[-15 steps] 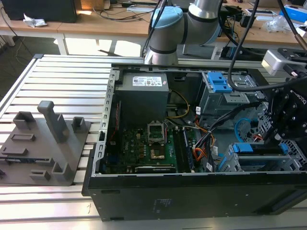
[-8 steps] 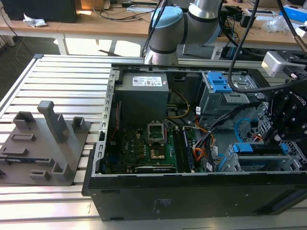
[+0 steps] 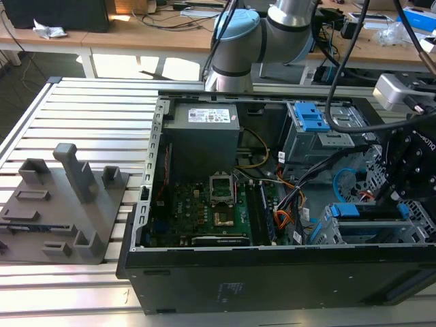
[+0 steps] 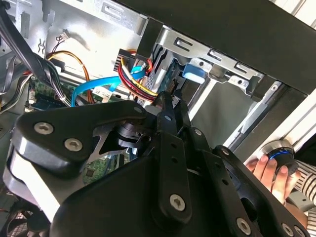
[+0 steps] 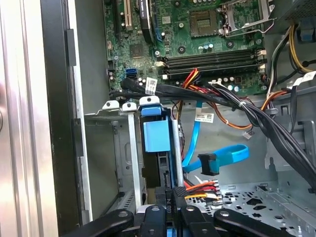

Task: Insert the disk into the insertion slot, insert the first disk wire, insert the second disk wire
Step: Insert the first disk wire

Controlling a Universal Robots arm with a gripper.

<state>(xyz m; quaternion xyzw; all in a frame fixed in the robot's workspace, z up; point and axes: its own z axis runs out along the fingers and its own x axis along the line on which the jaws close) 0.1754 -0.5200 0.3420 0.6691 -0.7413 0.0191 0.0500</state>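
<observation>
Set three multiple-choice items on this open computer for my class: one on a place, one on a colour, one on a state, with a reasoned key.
1. In the exterior view, where is the grey fixture relative to the computer case? A inside it; B on the slatted table, at the exterior view's left of it; C on top of it.
2. In the first wrist view, what colour is the flat cable beside the disk? A blue; B green; C white.
3. How is that cable's black connector? A plugged into the disk; B hanging free; C lying outside the case.
Key: B, it stands on the slats; A, plainly blue; B, it sits in no socket.
</observation>
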